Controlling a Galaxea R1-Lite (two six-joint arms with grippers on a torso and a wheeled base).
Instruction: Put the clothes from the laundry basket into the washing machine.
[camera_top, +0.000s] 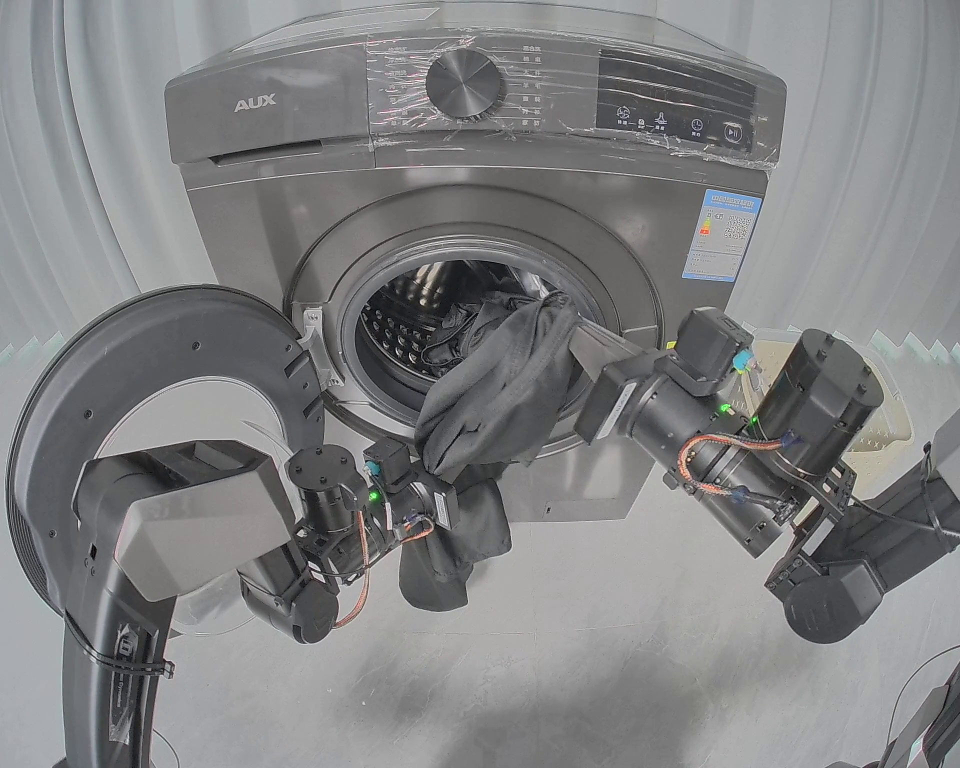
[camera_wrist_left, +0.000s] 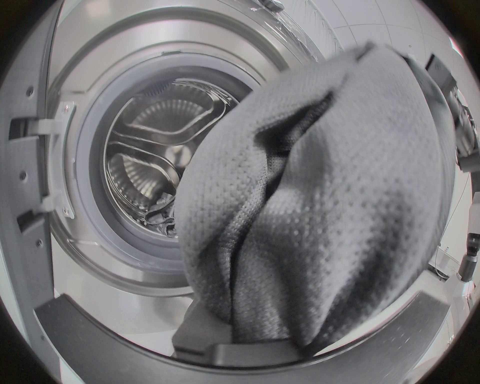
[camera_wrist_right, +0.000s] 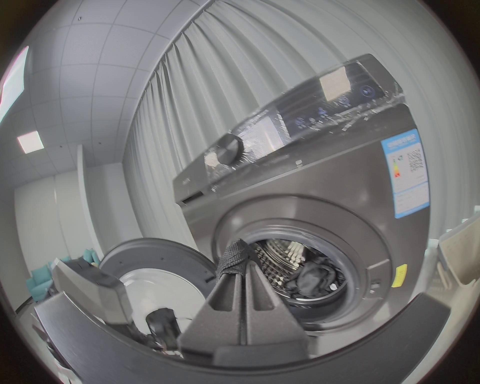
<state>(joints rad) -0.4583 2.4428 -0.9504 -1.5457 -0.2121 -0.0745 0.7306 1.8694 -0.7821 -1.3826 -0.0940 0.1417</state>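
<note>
A dark grey garment (camera_top: 500, 390) hangs in front of the washing machine's (camera_top: 300, 210) round opening. My right gripper (camera_top: 562, 312) is at the opening's rim, shut on the garment's top end; the pinched fabric (camera_wrist_right: 236, 256) bunches at its fingertips. My left gripper (camera_top: 447, 500) is lower, in front of the machine, shut on the garment's lower part, whose mesh cloth (camera_wrist_left: 320, 200) covers most of its fingers. More dark clothes (camera_wrist_right: 312, 277) lie inside the steel drum (camera_wrist_left: 150, 150). The cream laundry basket (camera_top: 893, 425) stands right of the machine, behind my right arm.
The machine's round door (camera_top: 150, 350) is swung wide open to the left, just above my left arm. Grey floor (camera_top: 600, 640) spreads in front of the machine. Pale curtains (camera_top: 860, 180) hang behind it.
</note>
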